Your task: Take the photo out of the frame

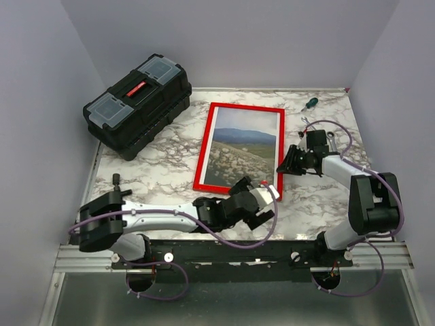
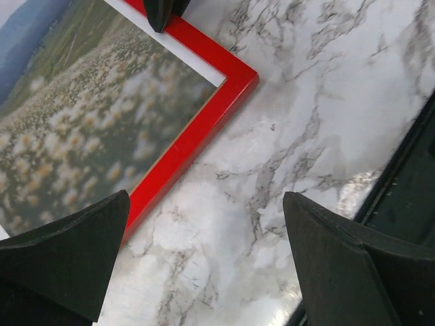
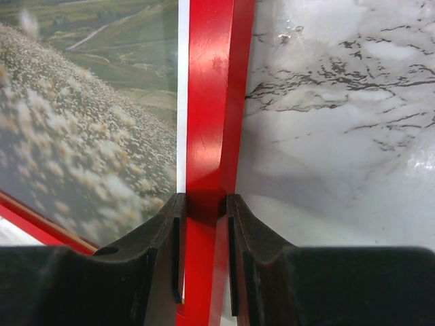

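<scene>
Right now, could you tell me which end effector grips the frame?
The right end effector, shut on the frame; the left end effector hovers open over its near corner.

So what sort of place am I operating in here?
Probably a robot test cell, not a home: plain pale walls box in a marble-patterned table, a metal rail runs along the near edge, and a black toolbox sits at the back left.

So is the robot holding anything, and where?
Yes. The right gripper pinches the red frame on its right long edge, fingers on either side of it. The left gripper is open and holds nothing.
</scene>
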Available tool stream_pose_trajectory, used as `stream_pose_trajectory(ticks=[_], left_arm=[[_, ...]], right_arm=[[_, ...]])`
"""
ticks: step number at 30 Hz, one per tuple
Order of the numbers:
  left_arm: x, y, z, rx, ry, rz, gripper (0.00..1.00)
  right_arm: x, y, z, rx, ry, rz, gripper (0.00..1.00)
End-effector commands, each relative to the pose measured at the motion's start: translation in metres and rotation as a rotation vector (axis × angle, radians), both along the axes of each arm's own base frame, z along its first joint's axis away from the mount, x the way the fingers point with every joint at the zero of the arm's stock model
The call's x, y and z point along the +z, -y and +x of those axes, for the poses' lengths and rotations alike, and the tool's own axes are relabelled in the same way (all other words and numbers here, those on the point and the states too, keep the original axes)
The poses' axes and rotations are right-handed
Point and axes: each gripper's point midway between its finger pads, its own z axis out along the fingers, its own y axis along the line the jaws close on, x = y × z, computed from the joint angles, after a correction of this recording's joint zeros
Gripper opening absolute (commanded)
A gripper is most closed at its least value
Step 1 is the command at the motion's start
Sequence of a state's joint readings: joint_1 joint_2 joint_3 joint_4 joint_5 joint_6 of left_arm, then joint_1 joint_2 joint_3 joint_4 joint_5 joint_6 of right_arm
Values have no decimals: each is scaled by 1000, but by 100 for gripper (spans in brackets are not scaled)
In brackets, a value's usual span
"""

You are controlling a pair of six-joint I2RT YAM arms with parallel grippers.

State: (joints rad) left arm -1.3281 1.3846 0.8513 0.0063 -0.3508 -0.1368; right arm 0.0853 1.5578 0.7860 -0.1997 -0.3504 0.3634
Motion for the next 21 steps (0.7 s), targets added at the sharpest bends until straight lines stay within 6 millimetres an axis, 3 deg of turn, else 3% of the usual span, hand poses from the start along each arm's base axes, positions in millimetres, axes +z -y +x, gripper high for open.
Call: stream_pose_trajectory(ticks=[1,13,17,20,21], left_arm=[[6,13,32,37,236,129,98],[-20,60,41,-98,350,210,99],[-18,58,42,-72,321,177,99],[-4,46,26,-86,191,63,98],[0,41,19,-100,150,31,98]], right_arm=[[48,-14,12,5,76,79,1],[83,-30,1,-8,49,204,1],[80,-17,5,-62,59,125,1],[64,-8,5,-66,50,15,35],[59,-9,5,-62,48,-15,40]])
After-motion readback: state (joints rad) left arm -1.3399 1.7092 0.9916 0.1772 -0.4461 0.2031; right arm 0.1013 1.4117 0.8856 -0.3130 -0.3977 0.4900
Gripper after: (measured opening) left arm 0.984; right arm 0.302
